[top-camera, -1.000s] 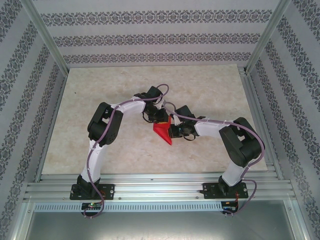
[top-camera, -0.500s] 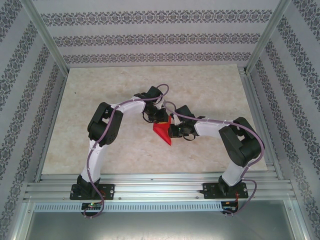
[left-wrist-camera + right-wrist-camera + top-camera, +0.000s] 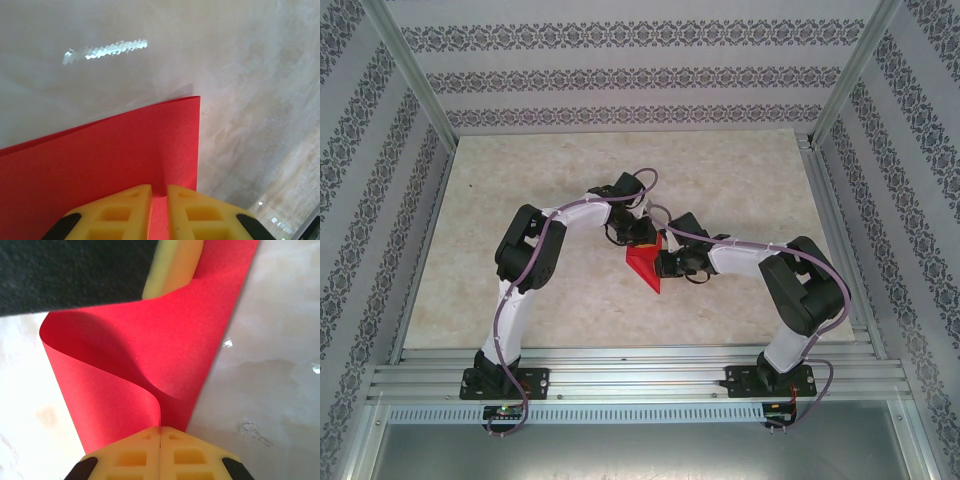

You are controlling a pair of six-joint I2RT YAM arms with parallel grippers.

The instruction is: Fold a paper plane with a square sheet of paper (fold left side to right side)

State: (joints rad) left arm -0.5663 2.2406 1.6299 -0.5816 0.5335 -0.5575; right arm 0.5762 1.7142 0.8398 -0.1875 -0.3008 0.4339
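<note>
The square sheet of paper (image 3: 643, 265) is bright red, bent over on itself and lifted at the middle of the table, with a pointed end hanging toward the near side. My left gripper (image 3: 646, 240) pinches its far edge. In the left wrist view the yellow fingers (image 3: 125, 210) stand a narrow gap apart with the red sheet (image 3: 110, 155) between them. My right gripper (image 3: 664, 262) is shut on the sheet from the right. In the right wrist view its jaws (image 3: 160, 430) meet on a curled red layer (image 3: 150, 350), and a left fingertip (image 3: 175, 265) shows above.
The marble-patterned tabletop (image 3: 520, 180) lies under the arms. Aluminium frame rails (image 3: 620, 370) run along the near edge, with posts at the back corners. Patterned walls (image 3: 620, 70) enclose the sides.
Almost nothing: the paper's hanging point has drifted slightly left and down. Both grippers keep their hold and place.
</note>
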